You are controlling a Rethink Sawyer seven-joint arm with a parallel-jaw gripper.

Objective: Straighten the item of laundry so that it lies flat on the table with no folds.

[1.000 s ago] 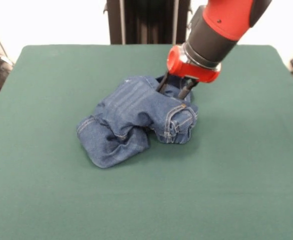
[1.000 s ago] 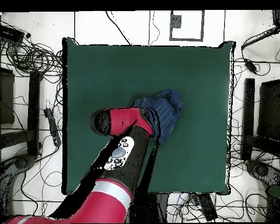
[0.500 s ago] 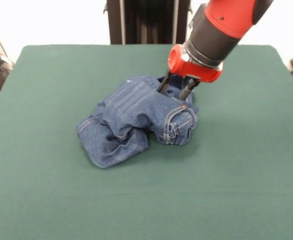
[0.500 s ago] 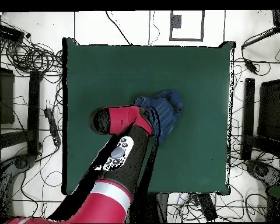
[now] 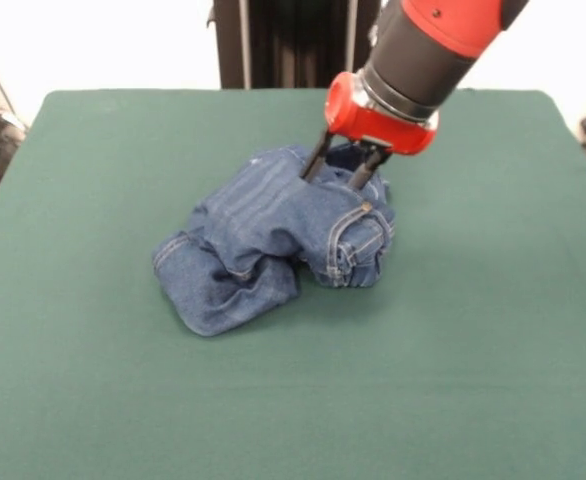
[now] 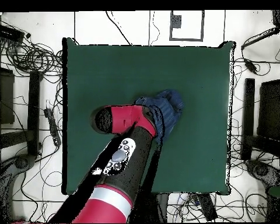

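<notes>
Crumpled jeans (image 5: 273, 240) near the centre of the green table (image 5: 493, 330); gripper (image 5: 335, 177), fingers spread, tips pressed into the upper folds; whether cloth is pinched cannot be told

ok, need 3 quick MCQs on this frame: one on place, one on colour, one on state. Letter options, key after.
1. Where does the end effector stand against the jeans in the front view?
A. at their upper right part
B. over their lower left hem
C. far off, over bare table

2. What colour is the table cover?
A. grey
B. dark green
C. tan

3. How do the jeans lie?
A. spread flat
B. bunched in a folded heap
C. hanging off the table edge

Key: 1 A, its two fingers reach the denim at the heap's upper right; 2 B, green cloth runs all round the jeans; 3 B, the legs are doubled over in thick folds.
</notes>
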